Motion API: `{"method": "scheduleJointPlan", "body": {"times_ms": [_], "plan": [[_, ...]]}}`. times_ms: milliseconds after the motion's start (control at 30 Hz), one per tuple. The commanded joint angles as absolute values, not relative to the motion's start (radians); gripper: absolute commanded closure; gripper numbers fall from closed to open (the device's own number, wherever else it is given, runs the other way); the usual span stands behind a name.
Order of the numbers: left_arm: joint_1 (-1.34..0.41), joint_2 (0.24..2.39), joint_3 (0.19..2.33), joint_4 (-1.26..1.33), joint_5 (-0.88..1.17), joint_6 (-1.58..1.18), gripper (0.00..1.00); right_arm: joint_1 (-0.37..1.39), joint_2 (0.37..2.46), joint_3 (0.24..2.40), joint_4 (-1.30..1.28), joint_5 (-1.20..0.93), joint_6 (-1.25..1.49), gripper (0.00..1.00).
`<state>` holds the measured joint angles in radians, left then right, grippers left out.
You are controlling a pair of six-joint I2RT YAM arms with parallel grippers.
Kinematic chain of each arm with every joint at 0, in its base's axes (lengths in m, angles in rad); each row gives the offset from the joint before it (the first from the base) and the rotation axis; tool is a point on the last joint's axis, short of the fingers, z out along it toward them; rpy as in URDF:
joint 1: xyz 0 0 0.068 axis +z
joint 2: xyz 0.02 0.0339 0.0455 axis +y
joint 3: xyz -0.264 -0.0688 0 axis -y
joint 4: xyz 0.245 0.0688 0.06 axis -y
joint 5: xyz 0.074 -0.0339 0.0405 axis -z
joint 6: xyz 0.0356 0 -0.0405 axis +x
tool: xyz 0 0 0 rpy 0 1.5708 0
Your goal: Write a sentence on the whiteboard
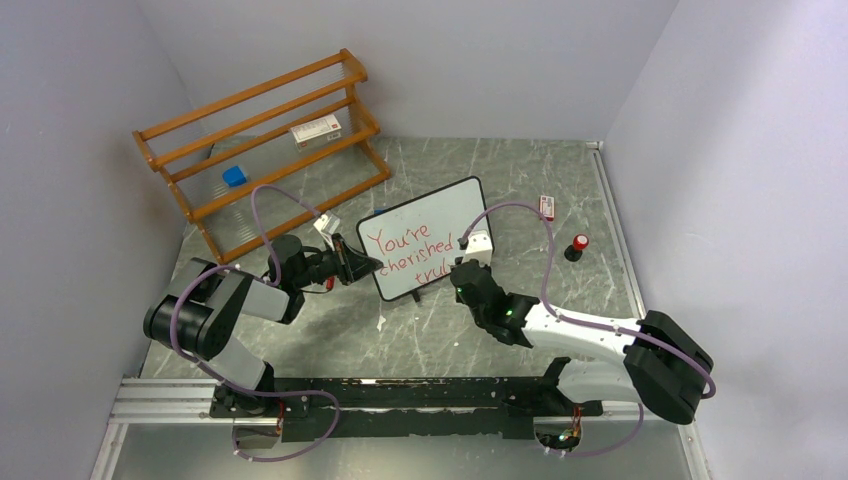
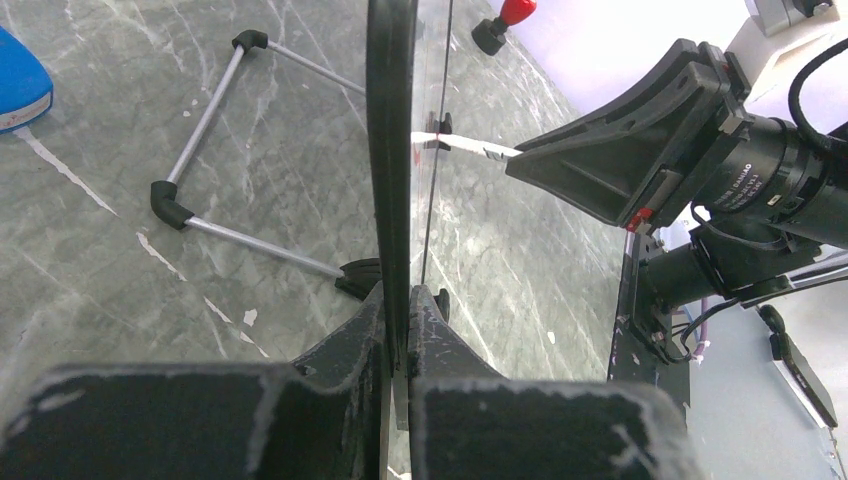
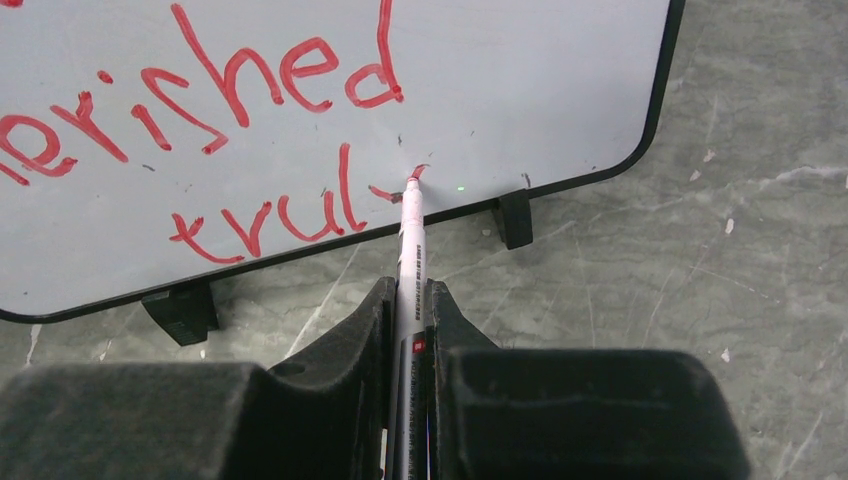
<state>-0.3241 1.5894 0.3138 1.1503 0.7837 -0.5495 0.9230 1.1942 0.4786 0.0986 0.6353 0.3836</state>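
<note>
Whiteboard sentence cropped at left; right pincer half-hides marker.

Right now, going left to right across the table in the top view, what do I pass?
Wooden rack → whiteboard → small red-and-white box → red-topped black cap.

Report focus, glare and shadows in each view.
Top external: even, soft light, faint shadows, whiteboard sharp. Left wrist: left end effector dark and soft-focused up close, tabletop behind sharper. Right wrist: red lettering crisp, tiny green glint on the whiteboard, right end effector underexposed.
</note>
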Motion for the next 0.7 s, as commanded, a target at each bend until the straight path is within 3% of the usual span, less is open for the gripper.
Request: {"method": "scheduleJointPlan", "body": {"times_ms": [0,667], "plan": [[-0.308,1.599,0.317,1.080,0.782,-0.534,0.95,0.916,1.198,0.475,0.074,0.602,0.418,1.00],[-0.308,1.605,0.316,1.083,0.780,-0.533,0.95,0.925,1.157,0.472,0.003,0.574,0.452,1.00]]}}
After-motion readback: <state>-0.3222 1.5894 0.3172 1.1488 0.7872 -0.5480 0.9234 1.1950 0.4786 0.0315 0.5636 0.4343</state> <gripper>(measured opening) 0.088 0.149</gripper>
